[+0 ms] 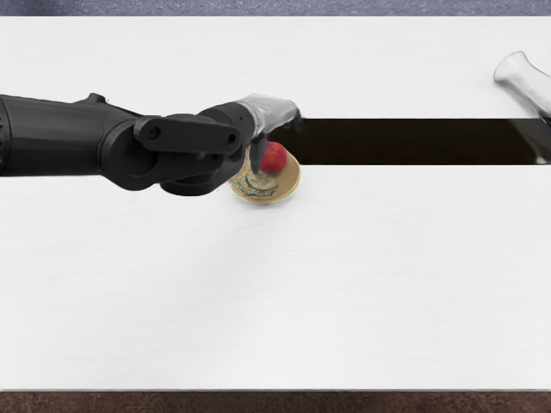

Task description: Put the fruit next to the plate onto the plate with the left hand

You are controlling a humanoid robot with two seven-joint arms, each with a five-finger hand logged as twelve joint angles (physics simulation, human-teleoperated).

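The red fruit [275,157] is seen over the tan plate [289,182] on the white table [344,284], directly beneath the left hand [269,114]. Whether the hand grips it cannot be told. The right hand [519,73] is seen at the table's far right edge.

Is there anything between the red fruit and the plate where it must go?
Nothing visible. The red fruit shows over the plate, just under the left hand; no other object lies between them. Whether it rests on the plate or is held, I cannot tell.
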